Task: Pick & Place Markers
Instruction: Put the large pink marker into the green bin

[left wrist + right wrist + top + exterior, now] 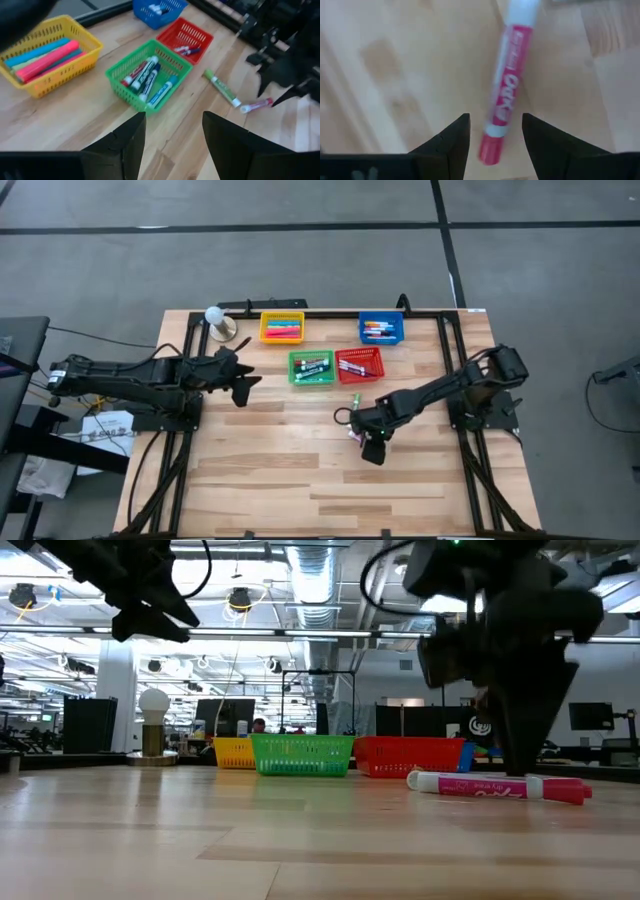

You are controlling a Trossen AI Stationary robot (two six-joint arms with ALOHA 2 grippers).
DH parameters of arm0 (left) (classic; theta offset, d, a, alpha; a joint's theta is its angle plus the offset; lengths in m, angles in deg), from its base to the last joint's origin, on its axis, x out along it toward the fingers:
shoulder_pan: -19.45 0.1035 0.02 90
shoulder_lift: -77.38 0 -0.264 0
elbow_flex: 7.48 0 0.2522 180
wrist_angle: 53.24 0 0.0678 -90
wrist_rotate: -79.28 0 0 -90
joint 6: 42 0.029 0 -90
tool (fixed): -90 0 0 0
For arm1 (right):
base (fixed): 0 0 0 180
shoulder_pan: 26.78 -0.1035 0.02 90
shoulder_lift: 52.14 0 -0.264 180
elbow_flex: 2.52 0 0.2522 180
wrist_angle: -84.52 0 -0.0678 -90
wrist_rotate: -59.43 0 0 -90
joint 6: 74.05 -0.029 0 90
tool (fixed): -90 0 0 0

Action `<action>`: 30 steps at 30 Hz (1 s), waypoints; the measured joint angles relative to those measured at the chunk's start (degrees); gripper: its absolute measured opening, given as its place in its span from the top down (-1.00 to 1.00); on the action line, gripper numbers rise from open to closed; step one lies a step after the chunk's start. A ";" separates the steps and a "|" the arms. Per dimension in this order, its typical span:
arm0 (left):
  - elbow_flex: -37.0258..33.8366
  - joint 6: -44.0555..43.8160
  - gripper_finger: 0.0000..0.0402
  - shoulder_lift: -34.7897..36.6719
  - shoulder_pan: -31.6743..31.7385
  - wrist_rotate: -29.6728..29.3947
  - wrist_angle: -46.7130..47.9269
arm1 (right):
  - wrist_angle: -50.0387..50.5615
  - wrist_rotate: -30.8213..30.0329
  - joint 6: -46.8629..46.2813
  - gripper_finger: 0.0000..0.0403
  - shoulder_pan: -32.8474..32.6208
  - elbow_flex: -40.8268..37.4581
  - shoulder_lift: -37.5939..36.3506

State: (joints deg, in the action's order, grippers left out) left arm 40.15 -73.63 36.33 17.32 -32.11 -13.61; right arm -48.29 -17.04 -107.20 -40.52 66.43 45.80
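Wooden table [300,480], four mesh baskets [311,367] holding markers grouped at its far side, left gripper [240,380] raised beside them with fingers apart, right gripper [492,132] positioned over the pink marker [507,85] lying flat mid-table, fingers apart, nothing clamped, green marker [221,88] lying just beside.

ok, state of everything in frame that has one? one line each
left gripper: open, empty, raised over the table near the green basket
right gripper: open, down over the pink marker, not gripping
pink marker: lying flat on the table, capped
green marker: lying flat on the table, loose
green basket: upright, holds markers
red basket: upright, holds markers
yellow basket: upright, holds markers
blue basket: upright, holds markers
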 joint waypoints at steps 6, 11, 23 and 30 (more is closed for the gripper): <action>0.02 1.61 0.03 -0.23 -0.02 -0.01 -0.91 | 1.51 -2.61 -1.99 0.23 -1.13 0.35 4.74; 0.02 1.83 0.03 -0.25 -0.02 -0.12 -1.51 | 2.54 -7.09 -5.29 0.40 -2.40 0.64 6.18; 0.02 1.85 0.03 -0.25 -0.01 -0.39 -3.27 | 3.22 -11.36 -5.91 0.78 -1.76 -0.42 -1.33; 0.04 3.10 0.03 -0.25 0.00 5.10 -7.97 | 0.33 -7.02 -5.88 0.78 -1.90 -0.27 -12.88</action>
State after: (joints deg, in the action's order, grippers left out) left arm 40.19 -70.54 36.08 17.32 -27.01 -21.58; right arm -47.96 -24.07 -113.08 -42.42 66.15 32.91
